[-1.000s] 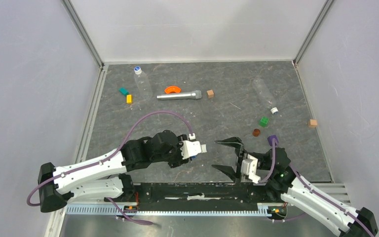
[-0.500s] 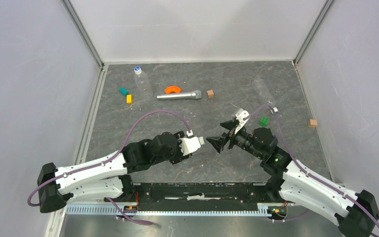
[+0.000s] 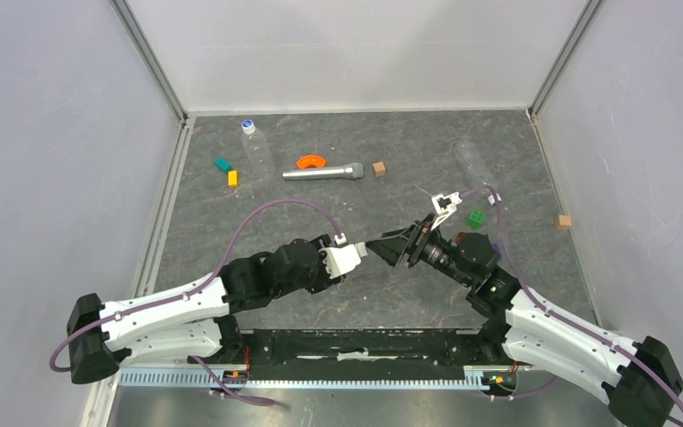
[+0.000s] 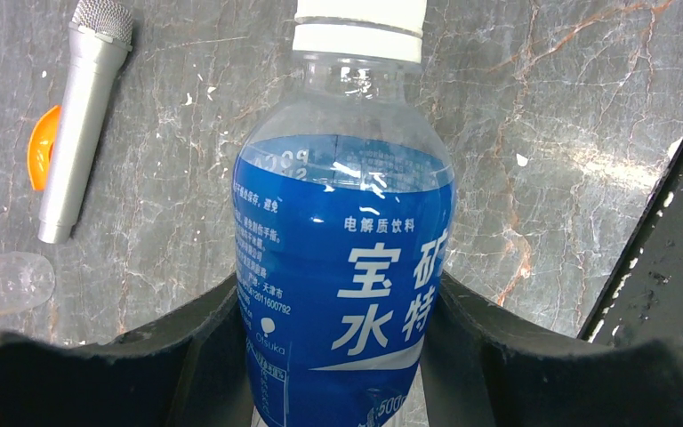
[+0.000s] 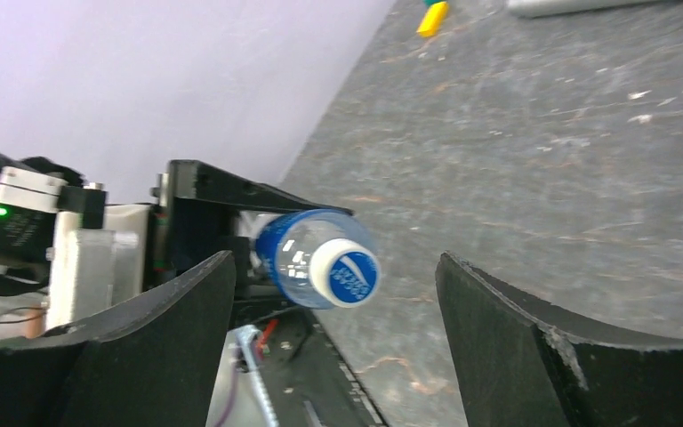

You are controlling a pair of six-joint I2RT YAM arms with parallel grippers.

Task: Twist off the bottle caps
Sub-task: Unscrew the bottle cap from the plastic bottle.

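My left gripper [image 4: 342, 356] is shut on the blue-labelled bottle [image 4: 342, 267], gripping its body from both sides and holding it above the table. Its white-rimmed, blue-topped cap [image 5: 347, 271] points at my right gripper [image 5: 335, 267]. That gripper is open, with a jaw on each side of the cap and a gap on both sides. In the top view the two grippers meet nose to nose, left [image 3: 356, 259] and right [image 3: 389, 249]. A clear bottle [image 3: 255, 149] with its cap [image 3: 247, 125] lies at the back left. Another clear bottle [image 3: 473, 165] lies at the back right.
A silver microphone [image 3: 323, 171] and an orange curved piece [image 3: 310, 161] lie at the back centre. Brown cubes [image 3: 379, 168] [image 3: 564, 221], a green block [image 3: 476, 218] and teal and yellow blocks [image 3: 223, 164] are scattered around. Grey walls enclose three sides.
My right arm has swung up from the near edge toward the left gripper, and its open jaws now flank the cap. The left gripper has kept hold of the bottle and barely moved.
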